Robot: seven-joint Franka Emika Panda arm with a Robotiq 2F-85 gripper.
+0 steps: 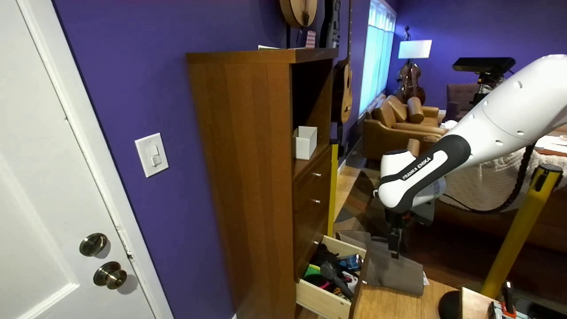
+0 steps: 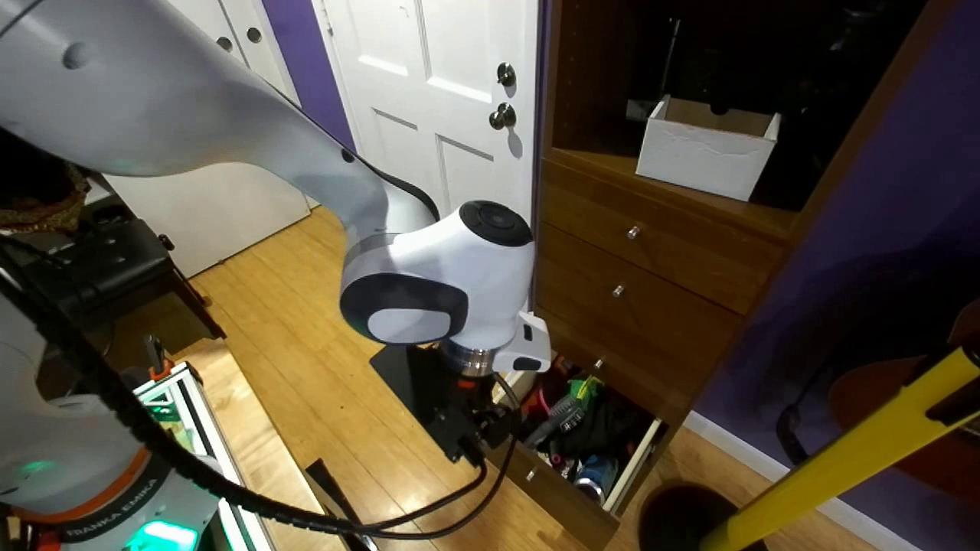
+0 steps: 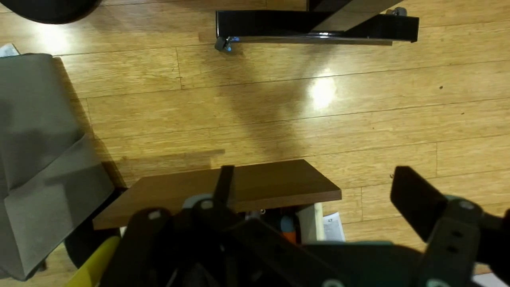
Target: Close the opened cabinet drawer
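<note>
The cabinet drawer (image 1: 321,300) is the lowest drawer of the tall brown cabinet (image 1: 248,177) and stands pulled out. Dark, green and blue clutter lies inside it. Its brown front (image 2: 547,490) with a small knob shows in an exterior view, and its front panel (image 3: 279,177) shows in the wrist view. The drawers above it are shut. My gripper (image 1: 394,253) points down, out past the drawer front and apparently above it. In the wrist view the fingers of my gripper (image 3: 314,175) are wide apart with nothing between them. I see no contact with the drawer.
A grey cloth-like item (image 1: 394,268) lies beside the drawer front. A yellow post (image 2: 850,451) stands near the cabinet. A black wheeled stand base (image 3: 271,26) is on the wooden floor (image 3: 255,107). A white box (image 2: 704,149) sits on the cabinet shelf.
</note>
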